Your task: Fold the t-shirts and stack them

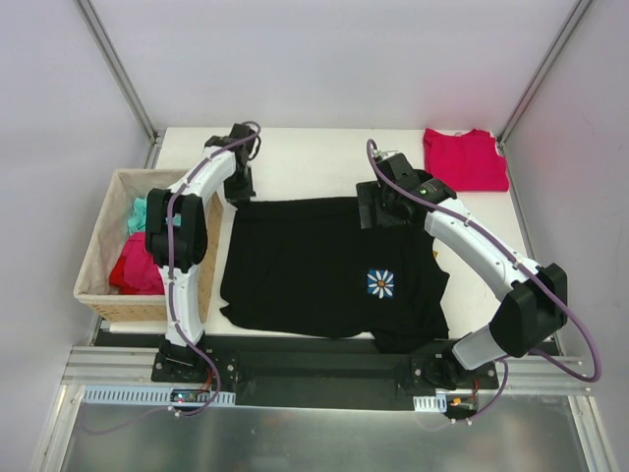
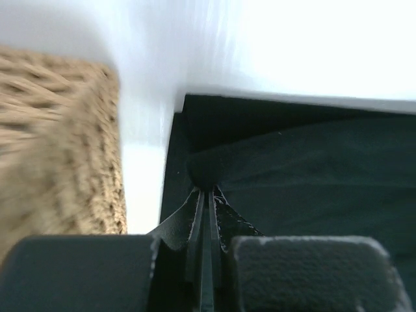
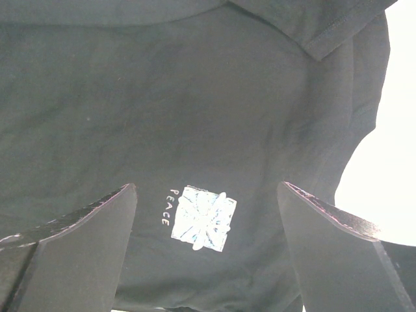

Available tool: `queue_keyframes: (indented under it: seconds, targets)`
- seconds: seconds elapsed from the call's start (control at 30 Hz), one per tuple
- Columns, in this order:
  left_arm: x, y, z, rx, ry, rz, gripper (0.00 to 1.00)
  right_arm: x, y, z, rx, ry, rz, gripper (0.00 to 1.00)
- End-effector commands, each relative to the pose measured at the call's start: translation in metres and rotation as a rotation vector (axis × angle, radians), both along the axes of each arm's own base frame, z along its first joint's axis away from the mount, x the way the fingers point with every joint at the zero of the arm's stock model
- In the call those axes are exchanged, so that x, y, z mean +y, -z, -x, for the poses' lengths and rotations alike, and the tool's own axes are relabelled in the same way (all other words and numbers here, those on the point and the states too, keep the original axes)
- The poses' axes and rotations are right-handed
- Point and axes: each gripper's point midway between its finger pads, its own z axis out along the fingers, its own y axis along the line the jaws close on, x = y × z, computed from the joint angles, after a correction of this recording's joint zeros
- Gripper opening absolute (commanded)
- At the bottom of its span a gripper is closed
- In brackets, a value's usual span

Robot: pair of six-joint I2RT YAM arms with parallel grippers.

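Observation:
The black t-shirt (image 1: pixel 314 265) lies spread flat in the middle of the table, its pale flower emblem (image 1: pixel 380 283) facing up. My left gripper (image 1: pixel 239 189) is at the shirt's far left corner and is shut on a pinch of the black cloth (image 2: pixel 273 162); in the left wrist view the left gripper (image 2: pixel 208 192) has its jaws closed with cloth bunched between them. My right gripper (image 1: pixel 378 208) is open over the shirt's far edge; in the right wrist view the right gripper (image 3: pixel 207 188) hangs empty above the emblem (image 3: pixel 201 218). The crimson-red t-shirt (image 1: pixel 464 158) lies folded at the back right corner.
A woven tan basket (image 1: pixel 98 285) stands at the table's left edge, with red and teal clothes inside. It is close beside my left gripper in the left wrist view (image 2: pixel 58 149). Bare white table (image 1: pixel 305 162) shows behind the black shirt.

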Motion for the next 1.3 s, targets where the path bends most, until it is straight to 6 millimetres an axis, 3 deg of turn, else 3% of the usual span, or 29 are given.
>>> queue_keyframes:
  seconds: [0.0, 0.1, 0.23, 0.47, 0.53, 0.57, 0.63, 0.67, 0.7, 0.73, 0.97, 1.17, 1.23, 1.27]
  targets:
    - [0.003, -0.102, -0.039, -0.272, 0.004, 0.023, 0.00, 0.005, -0.009, -0.002, -0.025, 0.002, -0.027, 0.93]
    - [0.006, -0.121, -0.054, -0.326, 0.010, 0.012, 0.00, 0.005, -0.010, -0.002, -0.029, 0.003, -0.028, 0.93]
    - [0.014, -0.116, -0.071, -0.330, -0.007, -0.004, 0.00, 0.005, -0.011, -0.001, -0.031, 0.002, -0.026, 0.93]
    - [0.024, -0.056, -0.090, -0.227, -0.044, -0.035, 0.00, 0.001, -0.013, 0.003, -0.034, 0.004, -0.014, 0.93]
    - [0.022, -0.045, -0.089, -0.203, -0.052, -0.030, 0.10, 0.000, -0.011, 0.005, -0.029, 0.000, -0.009, 0.93]
    - [0.022, -0.036, -0.088, -0.183, -0.054, -0.029, 0.27, 0.000, -0.012, 0.005, -0.030, 0.001, -0.011, 0.93]
    - [0.022, -0.028, -0.087, -0.165, -0.057, -0.026, 0.48, 0.002, -0.012, 0.006, -0.031, -0.006, -0.009, 0.93]
    - [0.022, -0.024, -0.086, -0.156, -0.058, -0.028, 0.71, 0.002, -0.012, 0.006, -0.033, -0.003, -0.010, 0.93]
    - [0.021, -0.023, -0.085, -0.152, -0.065, -0.023, 0.82, 0.002, -0.012, 0.006, -0.031, -0.006, -0.010, 0.93]
    - [0.021, -0.026, -0.084, -0.156, -0.070, -0.021, 0.99, 0.002, -0.011, 0.006, -0.032, -0.006, -0.008, 0.93]
    - [0.016, -0.067, -0.066, -0.210, -0.078, 0.026, 0.99, 0.009, -0.008, 0.006, -0.024, -0.015, -0.015, 0.93]
    - [0.016, -0.060, -0.039, -0.158, -0.083, 0.036, 0.98, 0.013, -0.007, 0.009, -0.025, -0.025, -0.011, 0.93]
    - [0.016, -0.047, -0.030, -0.120, -0.083, 0.035, 0.86, 0.011, -0.007, 0.010, -0.027, -0.024, -0.009, 0.93]
    - [0.016, -0.042, -0.027, -0.104, -0.082, 0.036, 0.70, 0.011, -0.008, 0.010, -0.030, -0.023, -0.010, 0.93]
